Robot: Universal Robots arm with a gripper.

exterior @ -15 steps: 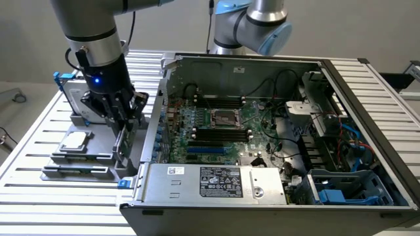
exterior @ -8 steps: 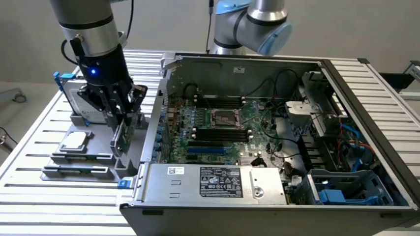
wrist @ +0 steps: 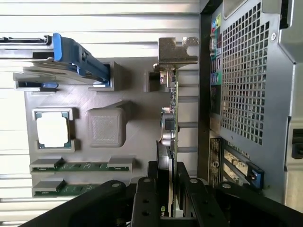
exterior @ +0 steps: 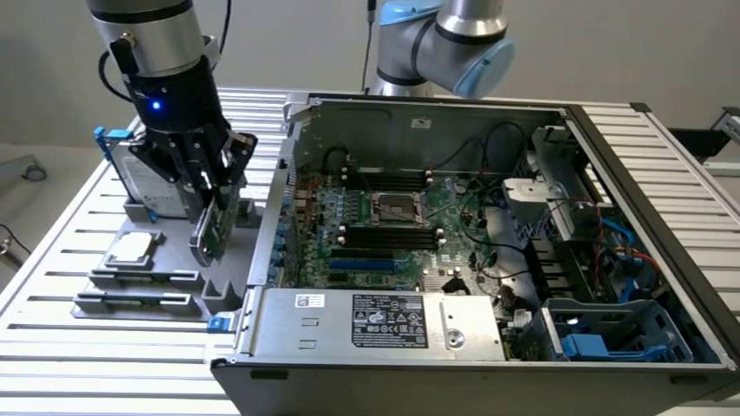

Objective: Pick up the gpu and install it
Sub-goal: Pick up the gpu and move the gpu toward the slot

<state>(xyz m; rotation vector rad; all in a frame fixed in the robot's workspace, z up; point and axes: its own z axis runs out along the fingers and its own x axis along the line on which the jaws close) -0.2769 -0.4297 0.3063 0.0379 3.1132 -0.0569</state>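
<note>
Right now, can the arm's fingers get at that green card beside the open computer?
Yes, it seems so: the fingers sit on either side of the gpu, closed against it, over the grey tray, with nothing between them and the card.

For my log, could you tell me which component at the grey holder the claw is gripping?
The gpu, the green card held on edge; the hard drive, processor chip and memory sticks sit ungripped.

Open from above over the motherboard [exterior: 382, 221]. Hemmed in by the power supply [exterior: 382, 322] at the near edge, and by cables [exterior: 497, 147] and drive bays [exterior: 601, 334] toward the exterior view's right. Only a narrow gap between the case [exterior: 286, 165] wall and the gripper [exterior: 214, 204] holding the gpu [exterior: 208, 236]; hard drive [exterior: 145, 184] close on the other side.
</note>
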